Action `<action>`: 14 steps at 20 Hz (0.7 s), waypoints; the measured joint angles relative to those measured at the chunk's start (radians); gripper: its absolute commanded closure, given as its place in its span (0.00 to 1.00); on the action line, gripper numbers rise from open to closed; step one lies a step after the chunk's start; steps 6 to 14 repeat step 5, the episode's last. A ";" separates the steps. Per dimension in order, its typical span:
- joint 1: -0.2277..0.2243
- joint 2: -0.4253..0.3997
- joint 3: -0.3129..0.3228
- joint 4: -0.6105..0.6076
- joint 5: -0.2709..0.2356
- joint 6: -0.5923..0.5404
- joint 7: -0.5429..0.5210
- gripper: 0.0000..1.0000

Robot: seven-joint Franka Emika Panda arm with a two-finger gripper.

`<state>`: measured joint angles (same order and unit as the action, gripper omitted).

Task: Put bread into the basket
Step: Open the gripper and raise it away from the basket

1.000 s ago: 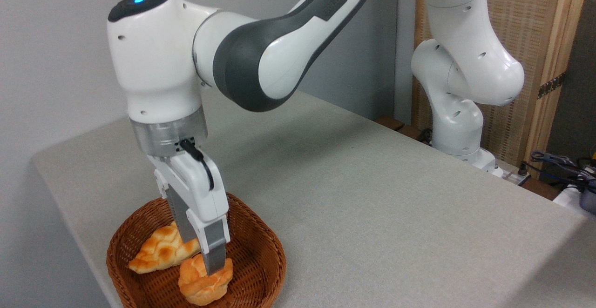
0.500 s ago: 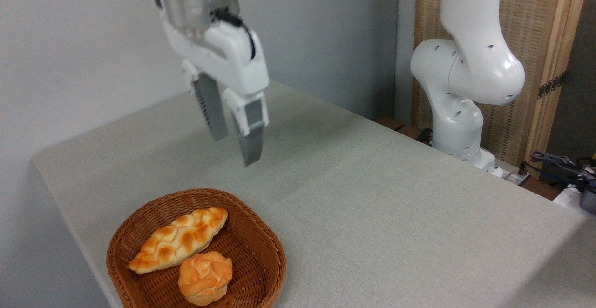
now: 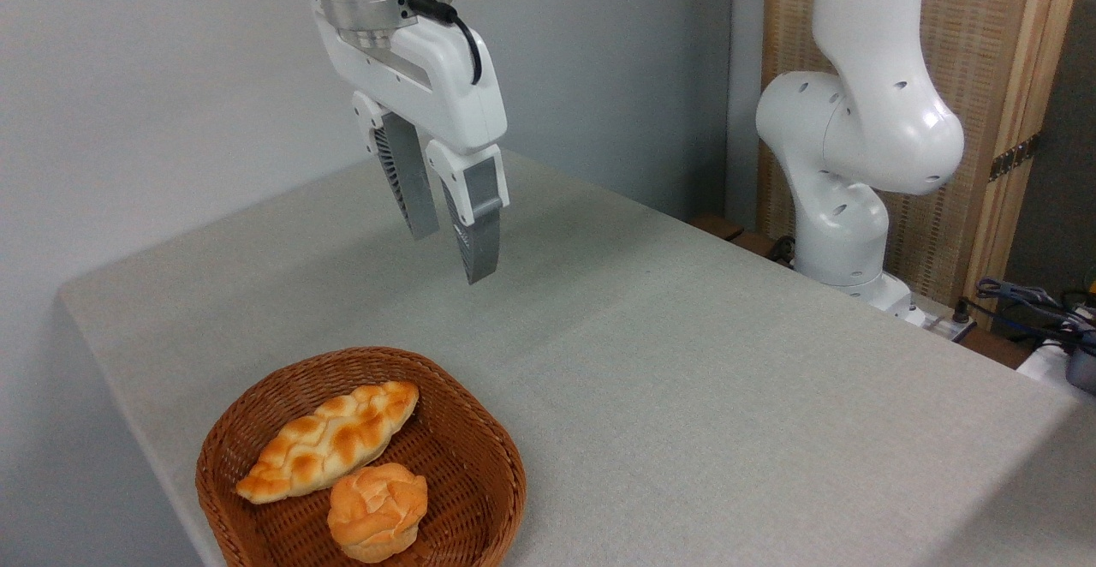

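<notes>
The bread (image 3: pixel 378 511) sits inside the basket (image 3: pixel 479 430), near the front edge. A long loaf (image 3: pixel 330 440) lies in the basket too, just behind the bread and touching it. The basket rests on the table (image 3: pixel 685 378), near its left corner. The gripper (image 3: pixel 452 250) hangs high above the basket, well apart from it. Its two fingers are a little way apart and hold nothing.

no readable text, labels or numbers

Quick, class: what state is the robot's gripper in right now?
Gripper: open, holding nothing, raised above the table.
</notes>
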<state>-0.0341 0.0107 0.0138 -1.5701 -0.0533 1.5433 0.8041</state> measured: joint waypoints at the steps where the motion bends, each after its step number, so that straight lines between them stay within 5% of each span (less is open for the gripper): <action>1: 0.000 0.000 0.002 0.000 0.010 0.000 0.000 0.00; 14: 0.000 0.000 0.005 0.000 0.017 0.001 0.000 0.00</action>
